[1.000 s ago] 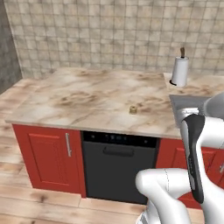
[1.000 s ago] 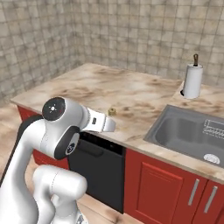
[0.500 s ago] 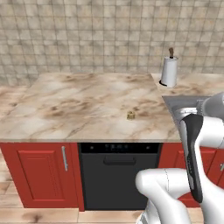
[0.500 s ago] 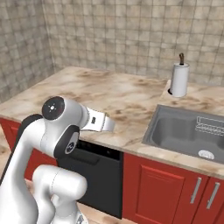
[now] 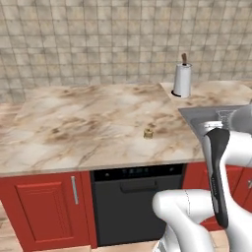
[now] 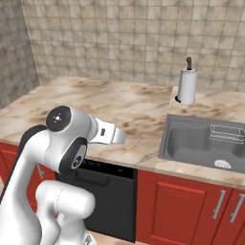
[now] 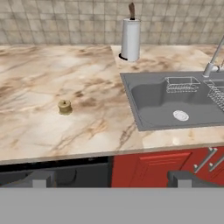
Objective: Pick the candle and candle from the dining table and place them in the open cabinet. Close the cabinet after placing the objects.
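A squat brass-gold candle point(image 5: 148, 133) stands alone on the beige marbled stone top point(image 5: 74, 128), near its front edge. In the hand view the same candle point(image 7: 64, 106) sits left of centre, far ahead of my gripper point(image 7: 113, 180). The two dark fingertips point(image 7: 42, 179) stand wide apart, open, with nothing between them. In the right base view my white arm point(image 6: 67, 139) is folded up in front of the counter and covers the candle's spot. The cabinet is out of view.
A white paper-towel roll point(image 5: 182, 78) with a brown tip stands at the back by the tiled wall. A grey sink point(image 7: 175, 105) with a faucet point(image 7: 212, 65) lies right of the candle. Below the top are a black dishwasher point(image 5: 133, 202) and low red cupboards point(image 5: 44, 206).
The whole picture has swung as the base moved, so the counter now faces the cameras more squarely. The candle stays put on the top and the gripper stays open.
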